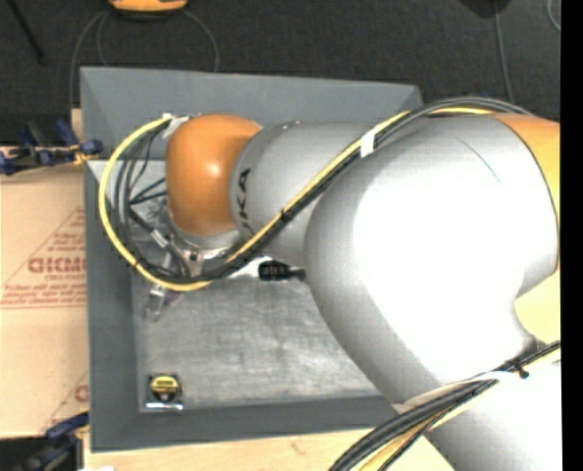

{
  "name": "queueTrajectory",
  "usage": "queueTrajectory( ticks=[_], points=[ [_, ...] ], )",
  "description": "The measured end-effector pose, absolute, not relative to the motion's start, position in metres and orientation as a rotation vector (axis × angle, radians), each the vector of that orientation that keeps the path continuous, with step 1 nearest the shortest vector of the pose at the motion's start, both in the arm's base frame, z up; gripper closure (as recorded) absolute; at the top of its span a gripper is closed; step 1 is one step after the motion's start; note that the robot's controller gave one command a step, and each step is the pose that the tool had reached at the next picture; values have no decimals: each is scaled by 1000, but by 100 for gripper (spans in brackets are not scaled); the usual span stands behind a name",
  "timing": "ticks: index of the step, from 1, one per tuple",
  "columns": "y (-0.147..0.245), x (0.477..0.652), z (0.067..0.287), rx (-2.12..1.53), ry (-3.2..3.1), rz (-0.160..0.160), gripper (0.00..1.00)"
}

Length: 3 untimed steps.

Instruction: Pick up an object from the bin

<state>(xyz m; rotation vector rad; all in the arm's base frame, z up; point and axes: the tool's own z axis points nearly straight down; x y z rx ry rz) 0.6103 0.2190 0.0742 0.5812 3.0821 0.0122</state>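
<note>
Arm (pixel 419 253) bulk comes in from the right of the camera view and bends down into the grey bin (pixel 272 91). Its orange wrist cover (pixel 205 175) sits over the bin's upper left part, with a yellow cable (pixel 110 226) looping round it. Below the cover we see the gripper (pixel 157 298), low over the left side of the bin floor and near the left wall. We cannot tell how far it is open, because the wrist hides most of it, and we see nothing in its hold.

We count one thing that is plainly loose: a small yellow-and-black object (pixel 164 388), squat and roughly square, in the bin's lower left corner, close to both walls. It lies apart from the gripper, further down the left wall. One short black piece (pixel 278 272) shows just beside the arm near the middle of the bin. We cannot tell whether it is a thing of the bin or a part of the robot. Whatever lies under the arm is hidden from us.

We judge the step in hand to be the approach: the gripper is down in the bin, with no grasp made that we can see. If the yellow-and-black object is the one to take, the next move calls for a shift along the left wall toward that corner. A descent would follow, with the gripper set wide enough to straddle the object. With the object so close to two walls, we think clearance there is the main concern.
</note>
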Motion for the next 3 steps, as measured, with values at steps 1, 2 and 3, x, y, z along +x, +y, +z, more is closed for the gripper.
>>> queueTrajectory(
  ticks=[1,2,3],
  points=[
    [197,613,75,756,3043,15,0],
    [199,614,79,755,3044,19,100],
    [199,616,118,745,3046,9,100]
  ],
)
